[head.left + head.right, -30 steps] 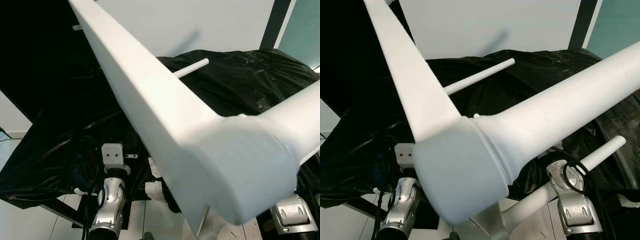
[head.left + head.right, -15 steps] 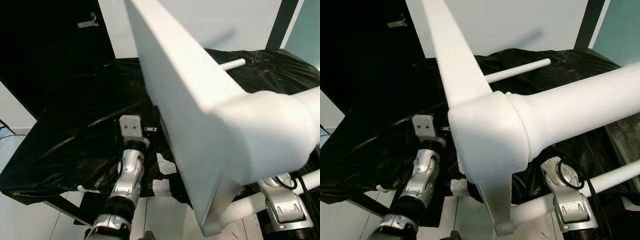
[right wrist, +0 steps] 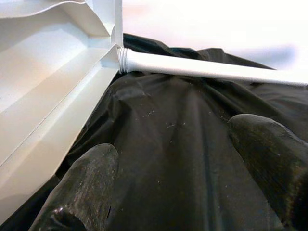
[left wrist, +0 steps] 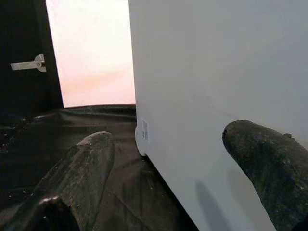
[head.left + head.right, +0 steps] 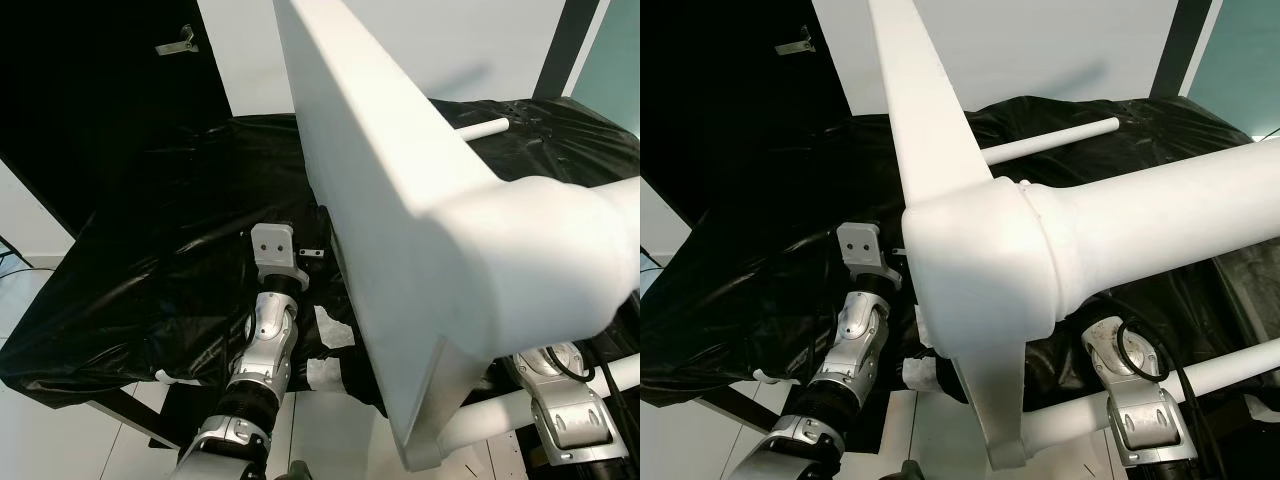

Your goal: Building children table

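Tabletop (image 5: 380,230), white, stands tilted on edge over the bench (image 5: 150,260), which is draped in black sheeting; its near corner fills the head views, with one leg (image 5: 1160,235) screwed in and running right. Another leg (image 5: 1050,143) projects at the far side. Left hand (image 4: 168,159) has its fingers spread against the panel face, gripping nothing. Right hand (image 3: 168,168) is likewise released, above the sheeting near a leg socket. Judged step: repositioning the part-assembled table. Next move calls for steadying the panel.
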Controlling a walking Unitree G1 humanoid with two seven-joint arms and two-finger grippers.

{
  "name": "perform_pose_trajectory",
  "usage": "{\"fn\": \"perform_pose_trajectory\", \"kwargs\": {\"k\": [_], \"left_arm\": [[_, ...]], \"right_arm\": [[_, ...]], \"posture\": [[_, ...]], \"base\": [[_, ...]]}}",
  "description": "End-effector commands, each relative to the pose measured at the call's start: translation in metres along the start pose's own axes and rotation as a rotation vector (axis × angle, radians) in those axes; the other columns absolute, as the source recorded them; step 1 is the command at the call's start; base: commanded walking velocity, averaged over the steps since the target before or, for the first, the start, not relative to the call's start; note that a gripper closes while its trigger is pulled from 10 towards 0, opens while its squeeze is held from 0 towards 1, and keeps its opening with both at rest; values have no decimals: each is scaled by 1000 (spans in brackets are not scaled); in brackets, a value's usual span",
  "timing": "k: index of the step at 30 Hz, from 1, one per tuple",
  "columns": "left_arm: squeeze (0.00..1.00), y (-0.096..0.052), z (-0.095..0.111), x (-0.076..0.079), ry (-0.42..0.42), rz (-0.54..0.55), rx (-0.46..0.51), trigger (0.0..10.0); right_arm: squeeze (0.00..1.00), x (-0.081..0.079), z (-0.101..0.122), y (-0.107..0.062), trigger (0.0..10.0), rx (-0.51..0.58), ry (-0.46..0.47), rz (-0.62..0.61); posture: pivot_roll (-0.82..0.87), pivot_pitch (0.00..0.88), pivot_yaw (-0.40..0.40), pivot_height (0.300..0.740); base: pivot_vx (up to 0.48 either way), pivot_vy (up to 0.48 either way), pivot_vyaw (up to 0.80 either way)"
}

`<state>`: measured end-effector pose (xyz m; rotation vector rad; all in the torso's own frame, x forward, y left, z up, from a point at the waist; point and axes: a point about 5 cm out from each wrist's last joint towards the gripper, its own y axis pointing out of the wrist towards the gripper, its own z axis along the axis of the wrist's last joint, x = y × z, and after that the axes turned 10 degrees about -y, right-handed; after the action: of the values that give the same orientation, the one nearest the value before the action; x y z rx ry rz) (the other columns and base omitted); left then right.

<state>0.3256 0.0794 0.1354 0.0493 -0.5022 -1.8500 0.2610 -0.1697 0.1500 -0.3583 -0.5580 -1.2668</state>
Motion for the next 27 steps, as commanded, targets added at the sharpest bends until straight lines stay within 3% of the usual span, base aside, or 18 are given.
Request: {"fn": "perform_pose_trajectory", "kwargs": {"k": [1, 4, 5, 9, 12, 16, 18, 19, 20, 22, 27], "left_arm": [[0, -3, 1, -3, 30, -26, 8, 10000], [0, -5, 5, -13, 43, 26, 40, 10000], [0, -9, 13, -23, 67, 74, 81, 10000], [0, -12, 21, -31, 82, 107, 114, 10000], [0, -21, 31, -33, 120, 83, 149, 10000], [0, -29, 27, -26, 149, 39, 144, 10000], [0, -29, 27, -26, 149, 39, 144, 10000], [0, -30, 26, -25, 154, 37, 139, 10000], [0, -30, 26, -25, 154, 37, 139, 10000], [0, -31, 22, -24, 162, 35, 131, 10000], [0, -30, 21, -23, 163, 34, 126, 10000]], "right_arm": [[0, -4, 1, -1, 10000, 1, 23, 25], [0, -4, 2, -2, 10000, 5, 31, 41], [0, -5, 4, -5, 10000, 22, 43, 71], [0, -3, 8, -9, 10000, 39, 61, 89], [0, 11, 11, -15, 10000, 57, 116, 63], [0, 32, 11, -18, 10000, 64, 266, -46], [0, 32, 11, -18, 10000, 64, 266, -46], [0, 34, 12, -19, 10000, 75, 325, -49], [0, 34, 12, -19, 10000, 75, 325, -49], [0, 28, 18, -21, 10000, 109, 512, 16], [0, 17, 24, -24, 10000, 135, 643, 136]], "posture": [[102, 0, 97, 740], [104, 0, 95, 740], [108, 0, 93, 740], [109, 0, 91, 740], [110, 0, 84, 740], [109, 0, 80, 740], [109, 0, 80, 740], [109, 0, 77, 740], [109, 0, 77, 740], [107, 0, 74, 740], [109, 0, 71, 740]], "base": [[0, 0, 0], [0, 0, 0], [0, 0, 0], [0, 0, 0], [0, 0, 0], [0, 0, 0], [0, 0, 0], [0, 0, 0], [0, 0, 0], [0, 0, 0], [0, 0, 0]]}}
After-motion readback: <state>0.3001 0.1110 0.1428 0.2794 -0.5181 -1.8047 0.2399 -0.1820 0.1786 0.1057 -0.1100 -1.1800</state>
